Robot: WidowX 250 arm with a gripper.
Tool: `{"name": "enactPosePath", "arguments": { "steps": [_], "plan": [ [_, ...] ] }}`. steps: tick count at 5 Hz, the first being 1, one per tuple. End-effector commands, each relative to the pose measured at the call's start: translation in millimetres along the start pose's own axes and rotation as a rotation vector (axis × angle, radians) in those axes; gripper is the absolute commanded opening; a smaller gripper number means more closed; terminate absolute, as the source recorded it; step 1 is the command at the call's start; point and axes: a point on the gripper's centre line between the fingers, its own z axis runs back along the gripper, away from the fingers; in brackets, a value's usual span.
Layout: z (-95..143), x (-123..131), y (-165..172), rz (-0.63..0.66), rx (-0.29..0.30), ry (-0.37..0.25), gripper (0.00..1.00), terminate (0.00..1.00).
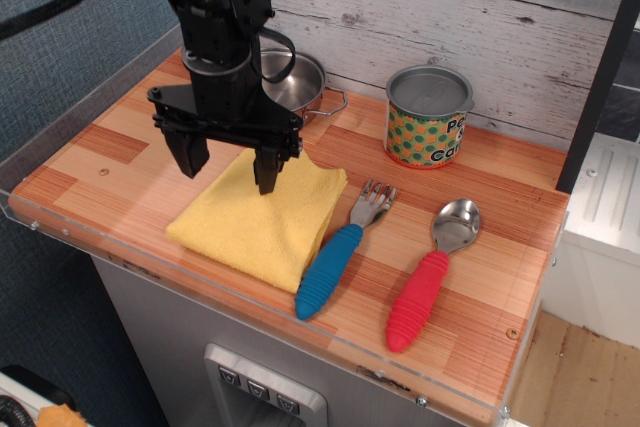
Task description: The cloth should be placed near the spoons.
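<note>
— Two utensils set the mark: the yellow cloth point(262, 218) lies with its far edge raised just left of the blue-handled fork point(338, 252), red-handled spoon point(432, 274) beyond.
— Claw point(227, 165) spread, empty above it; lift straight up, snag nothing

One cloth point(262, 219), one fork point(340, 246), one spoon point(430, 274), one pot point(288, 81) and one tin can point(428, 117) on the tabletop point(110, 142).

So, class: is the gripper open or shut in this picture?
Open. The gripper has its two fingers spread wide apart above the cloth, with nothing held between them.
</note>
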Motion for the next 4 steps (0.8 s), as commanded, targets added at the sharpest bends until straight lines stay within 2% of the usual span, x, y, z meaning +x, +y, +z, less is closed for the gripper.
{"name": "enactPosePath", "arguments": {
  "steps": [1, 3, 4],
  "plan": [
    [31, 11, 12, 0.021, 0.000, -0.048, 1.00, 0.00],
    [42, 14, 17, 0.026, -0.006, -0.056, 1.00, 0.00],
    [43, 21, 26, 0.078, -0.006, -0.058, 1.00, 0.00]
  ]
}}
